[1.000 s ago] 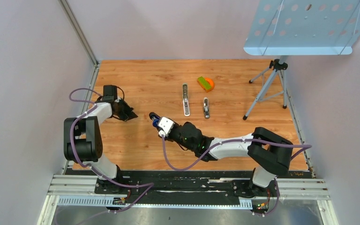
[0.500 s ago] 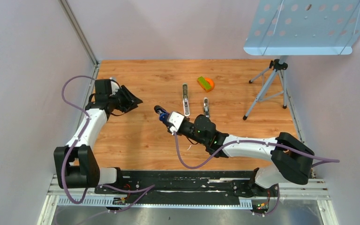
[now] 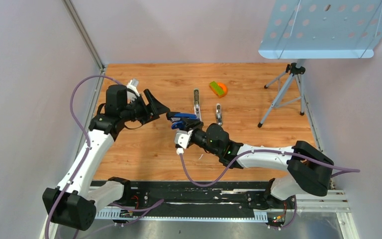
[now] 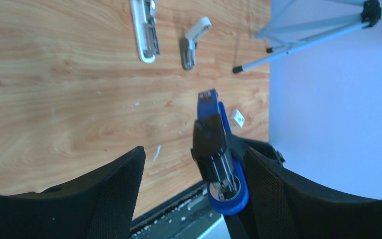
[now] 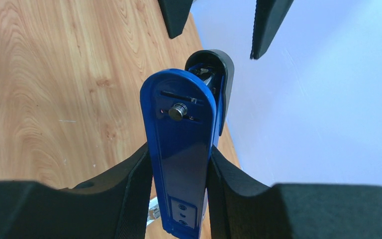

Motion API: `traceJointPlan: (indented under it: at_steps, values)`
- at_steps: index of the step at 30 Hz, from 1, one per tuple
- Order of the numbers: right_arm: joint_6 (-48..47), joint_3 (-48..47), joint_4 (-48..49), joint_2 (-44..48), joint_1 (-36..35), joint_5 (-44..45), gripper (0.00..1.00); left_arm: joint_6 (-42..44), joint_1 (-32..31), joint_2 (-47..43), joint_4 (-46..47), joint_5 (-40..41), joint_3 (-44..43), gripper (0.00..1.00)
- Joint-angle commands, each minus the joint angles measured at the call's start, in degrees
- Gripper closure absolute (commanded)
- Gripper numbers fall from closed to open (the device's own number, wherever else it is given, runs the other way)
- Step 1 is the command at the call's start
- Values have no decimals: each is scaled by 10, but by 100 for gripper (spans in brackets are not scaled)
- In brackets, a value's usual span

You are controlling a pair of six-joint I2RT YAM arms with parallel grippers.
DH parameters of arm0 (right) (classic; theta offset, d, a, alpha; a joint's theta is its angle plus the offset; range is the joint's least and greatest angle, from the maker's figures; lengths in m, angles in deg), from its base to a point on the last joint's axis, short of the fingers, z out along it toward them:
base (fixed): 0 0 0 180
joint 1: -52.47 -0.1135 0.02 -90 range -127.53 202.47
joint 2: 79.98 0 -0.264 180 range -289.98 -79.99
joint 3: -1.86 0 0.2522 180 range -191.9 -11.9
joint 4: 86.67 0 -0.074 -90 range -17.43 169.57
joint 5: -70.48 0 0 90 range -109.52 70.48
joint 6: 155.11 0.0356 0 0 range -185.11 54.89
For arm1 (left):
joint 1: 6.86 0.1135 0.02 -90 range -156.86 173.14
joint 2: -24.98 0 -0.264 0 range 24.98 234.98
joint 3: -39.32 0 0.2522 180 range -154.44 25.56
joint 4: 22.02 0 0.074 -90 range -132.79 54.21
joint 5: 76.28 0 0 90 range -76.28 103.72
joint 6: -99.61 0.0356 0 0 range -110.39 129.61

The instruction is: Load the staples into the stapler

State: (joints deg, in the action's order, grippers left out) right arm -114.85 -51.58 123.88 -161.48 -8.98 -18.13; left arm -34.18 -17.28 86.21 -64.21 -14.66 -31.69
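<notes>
Holding a blue stapler off the table, staples not to be made out

The right gripper [image 3: 183, 126] is clamped on the blue stapler [image 3: 183, 117], with a finger pressed to each long side. Its wrist view shows mostly the stapler's blue underside, which hides the top. The black head pokes out beyond, and something silvery sits inside it, too small to identify. The left gripper [image 3: 152, 106] hangs just beside the stapler's front end, jaws spread wide and holding nothing. The staples cannot be found in any view. On the table [image 3: 139, 149] farther back lie a long white stapler [image 3: 197, 105], a small grey stapler [image 3: 219, 114] and an orange-and-green object [image 3: 218, 88]. A tripod [image 3: 282, 92] stands to their right. In the left wrist view a white card [image 4: 237, 117] lies by the table's edge.
</notes>
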Motion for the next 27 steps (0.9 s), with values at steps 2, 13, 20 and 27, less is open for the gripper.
traceJointPlan:
  at_steps: [2,13,20,27]
  values:
    - [-51,-28,49,-9,-4,19,100,-64,-30,-19,43,-28,53,27]
    - [-53,-39,54,-24,-13,20,100,-165,-61,-21,170,-33,134,48]
    - [-40,-28,68,-26,-19,-2,100,-155,-61,-12,159,-7,122,80]
    - [-34,5,61,12,-32,-44,100,-114,-30,44,141,-1,91,91]
